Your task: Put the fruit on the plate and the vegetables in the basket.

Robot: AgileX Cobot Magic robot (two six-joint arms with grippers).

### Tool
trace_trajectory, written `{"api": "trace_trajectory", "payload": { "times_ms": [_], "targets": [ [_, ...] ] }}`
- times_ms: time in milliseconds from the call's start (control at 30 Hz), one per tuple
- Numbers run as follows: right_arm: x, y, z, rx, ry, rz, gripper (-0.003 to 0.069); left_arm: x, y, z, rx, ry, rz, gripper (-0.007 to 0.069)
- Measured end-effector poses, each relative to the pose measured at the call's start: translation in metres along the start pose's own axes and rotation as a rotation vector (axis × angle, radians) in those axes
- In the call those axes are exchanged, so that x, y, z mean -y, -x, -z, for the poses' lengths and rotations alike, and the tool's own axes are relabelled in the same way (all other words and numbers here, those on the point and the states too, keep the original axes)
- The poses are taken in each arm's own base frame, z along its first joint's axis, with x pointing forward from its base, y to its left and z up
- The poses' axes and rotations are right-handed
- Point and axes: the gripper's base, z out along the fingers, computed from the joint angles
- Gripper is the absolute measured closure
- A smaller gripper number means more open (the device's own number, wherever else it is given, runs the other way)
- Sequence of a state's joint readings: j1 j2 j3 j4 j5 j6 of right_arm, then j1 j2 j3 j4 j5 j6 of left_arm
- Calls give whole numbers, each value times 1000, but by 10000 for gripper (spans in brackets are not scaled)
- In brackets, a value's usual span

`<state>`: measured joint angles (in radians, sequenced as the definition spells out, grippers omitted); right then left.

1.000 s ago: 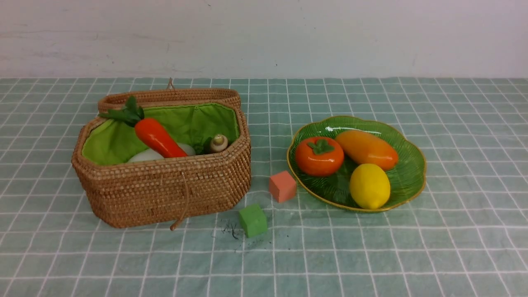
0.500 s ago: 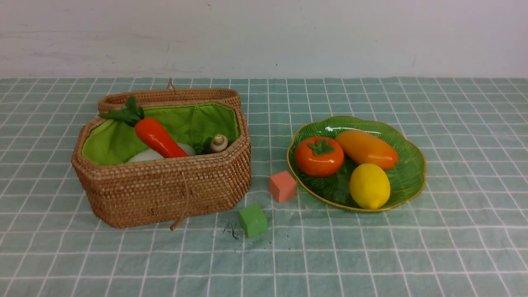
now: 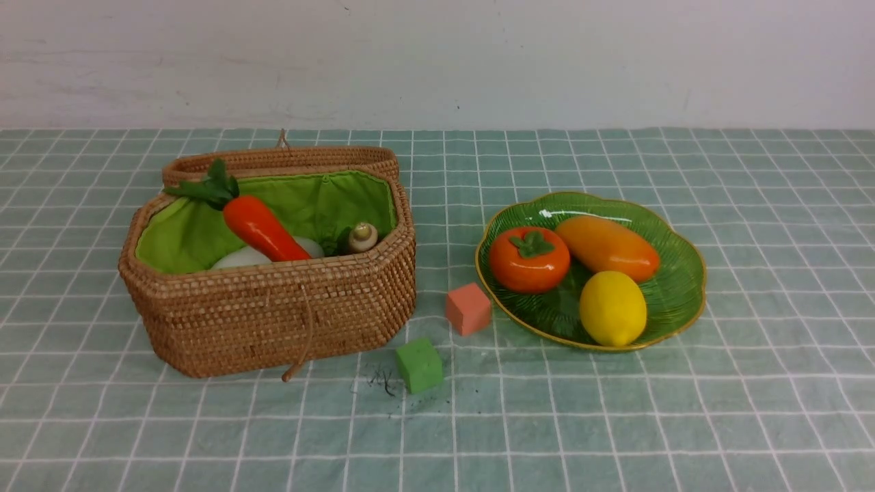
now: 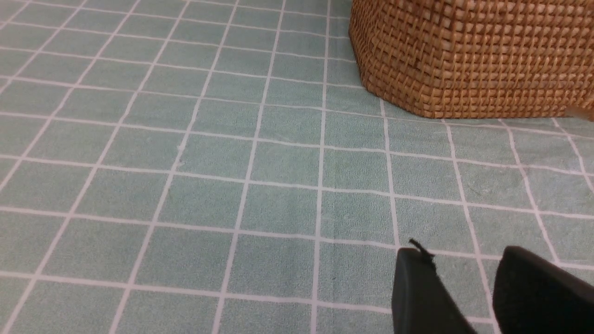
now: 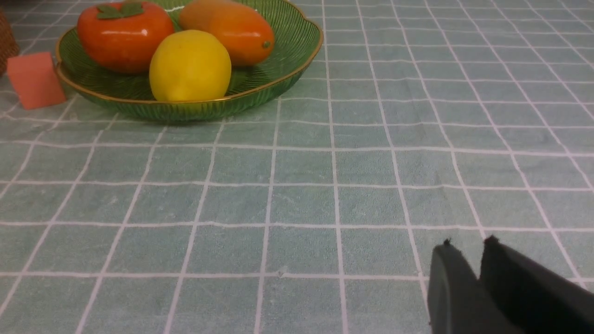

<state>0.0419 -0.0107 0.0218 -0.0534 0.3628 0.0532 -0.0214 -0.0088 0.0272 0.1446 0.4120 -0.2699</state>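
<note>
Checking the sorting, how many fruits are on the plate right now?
3: a persimmon, a mango behind, and a lemon in front, all on the plate.

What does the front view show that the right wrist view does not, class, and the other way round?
Only the front view shows the whole basket with the carrot and white radish inside, and the green cube. Only the right wrist view shows the right gripper, its jaws nearly together, holding nothing, above bare tablecloth. Both show the green plate carrying the persimmon, mango and lemon, with the salmon-pink cube beside it.
</note>
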Motion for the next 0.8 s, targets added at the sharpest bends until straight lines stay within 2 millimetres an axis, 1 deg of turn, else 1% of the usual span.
{"api": "trace_trajectory", "payload": {
  "times_ms": [800],
  "targets": [
    [0,0,0,0,0,1,529,0,0,0,0,0,0,386]
  ]
}}
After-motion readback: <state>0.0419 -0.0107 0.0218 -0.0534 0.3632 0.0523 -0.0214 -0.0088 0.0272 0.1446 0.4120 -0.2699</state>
